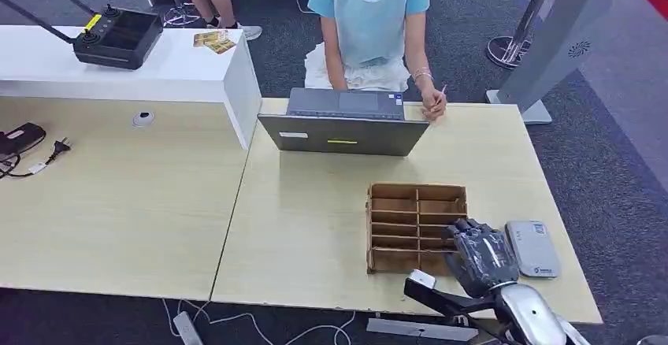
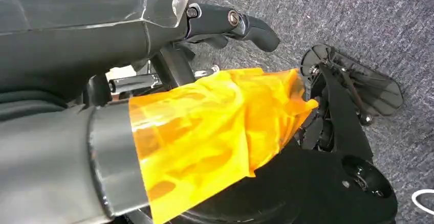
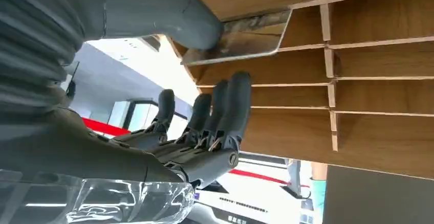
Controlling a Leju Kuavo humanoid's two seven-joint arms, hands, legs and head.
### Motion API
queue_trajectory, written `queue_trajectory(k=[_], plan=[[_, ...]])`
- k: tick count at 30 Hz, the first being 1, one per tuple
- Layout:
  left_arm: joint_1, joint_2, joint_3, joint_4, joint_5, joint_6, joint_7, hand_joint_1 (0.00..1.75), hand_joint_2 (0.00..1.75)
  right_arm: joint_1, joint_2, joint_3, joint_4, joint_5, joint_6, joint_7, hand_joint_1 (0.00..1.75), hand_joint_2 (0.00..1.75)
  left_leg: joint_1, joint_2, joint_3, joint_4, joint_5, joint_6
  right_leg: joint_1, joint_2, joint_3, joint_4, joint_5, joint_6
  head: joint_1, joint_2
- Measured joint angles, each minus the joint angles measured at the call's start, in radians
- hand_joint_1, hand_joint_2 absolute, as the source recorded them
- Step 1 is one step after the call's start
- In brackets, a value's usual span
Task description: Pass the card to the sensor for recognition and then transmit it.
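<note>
At lower right of the head view, a card (image 3: 240,42) in the wooden organiser (image 1: 416,207) is pressed by the right robot hand (image 1: 482,255), fingers spread; the left robot hand is open and still.

One laptop (image 1: 344,121), one wooden divider box (image 1: 417,226), one card reader (image 1: 532,248), one remote controller (image 1: 118,37), two tables (image 1: 118,203).

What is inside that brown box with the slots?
In the right wrist view a card stands in one slot of the box, with the right hand's thumb on its edge. The slots facing the head view look empty; the hand covers the near right corner.
</note>
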Motion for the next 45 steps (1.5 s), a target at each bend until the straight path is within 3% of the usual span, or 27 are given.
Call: queue_trajectory(k=[18, 23, 25, 27, 39, 40, 45], plan=[[0.000, -0.001, 0.000, -0.003, 0.009, 0.000, 0.001, 0.00, 0.00, 0.002, 0.005, -0.005, 0.000, 0.004, 0.000, -0.002, 1.40, 1.75, 0.000, 0.000, 0.000, 0.000, 0.000, 0.000, 0.000, 0.000, 0.000, 0.000, 0.000, 0.000, 0.000, 0.000], [0.000, -0.001, 0.000, -0.003, 0.014, 0.000, 0.001, 0.00, 0.00, 0.002, 0.005, -0.006, 0.000, 0.004, 0.000, -0.002, 1.54, 1.75, 0.000, 0.000, 0.000, 0.000, 0.000, 0.000, 0.000, 0.000, 0.000, 0.000, 0.000, 0.000, 0.000, 0.000], [0.000, -0.002, 0.000, -0.005, 0.014, 0.000, 0.001, 0.00, 0.00, 0.002, 0.005, -0.009, 0.000, -0.003, -0.002, -0.004, 1.50, 1.75, 0.000, 0.000, 0.000, 0.000, 0.000, 0.000, 0.000, 0.000, 0.000, 0.000, 0.000, 0.000, 0.000, 0.000], [0.000, -0.002, 0.000, -0.006, 0.015, 0.000, 0.001, 0.00, 0.00, 0.003, 0.005, -0.019, 0.000, -0.016, -0.007, -0.010, 1.57, 1.75, 0.000, 0.000, 0.000, 0.000, 0.000, 0.000, 0.000, 0.000, 0.000, 0.000, 0.000, 0.000, 0.000, 0.000], [0.000, -0.002, 0.000, -0.008, 0.018, 0.000, 0.001, 0.00, 0.00, 0.023, 0.005, -0.093, -0.046, -0.067, -0.040, -0.036, 1.59, 1.75, 0.000, 0.000, 0.000, 0.000, 0.000, 0.000, 0.000, 0.000, 0.000, 0.000, 0.000, 0.000, 0.000, 0.000], [0.000, -0.002, 0.000, -0.008, 0.018, 0.000, 0.001, 0.00, 0.00, 0.024, 0.005, -0.096, -0.048, -0.067, -0.041, -0.037, 1.68, 1.75, 0.000, 0.000, 0.000, 0.000, 0.000, 0.000, 0.000, 0.000, 0.000, 0.000, 0.000, 0.000, 0.000, 0.000], [0.000, -0.002, 0.000, -0.008, 0.019, 0.000, 0.001, 0.00, 0.00, 0.030, 0.005, -0.107, -0.059, -0.103, -0.042, -0.056, 1.73, 1.75, 0.000, 0.000, 0.000, 0.000, 0.000, 0.000, 0.000, 0.000, 0.000, 0.000, 0.000, 0.000, 0.000, 0.000]])
